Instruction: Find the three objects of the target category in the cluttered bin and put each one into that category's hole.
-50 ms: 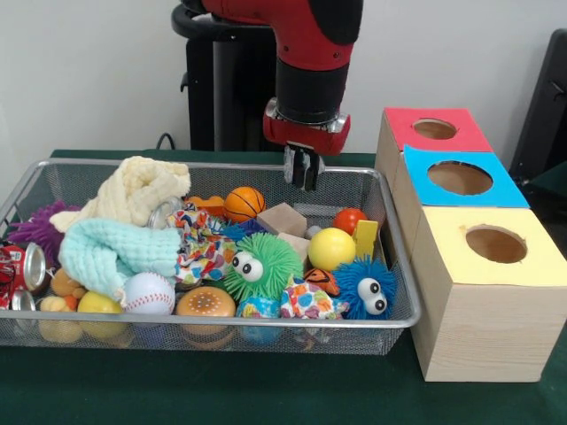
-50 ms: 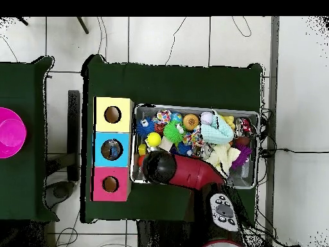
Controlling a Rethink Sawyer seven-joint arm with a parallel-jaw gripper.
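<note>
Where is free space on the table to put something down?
Free: the green cloth in front of the wire bin, and the strip beside the yellow-topped box. Crowded: the bin itself, full of toys and cloths; the hand hangs over its far side.

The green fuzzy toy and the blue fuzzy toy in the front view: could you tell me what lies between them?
A small orange-and-black toy lies between the green fuzzy toy and the blue fuzzy toy, seen in the front view.

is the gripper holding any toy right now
No, the gripper hangs empty above the wire bin, with nothing between its fingers.
</note>
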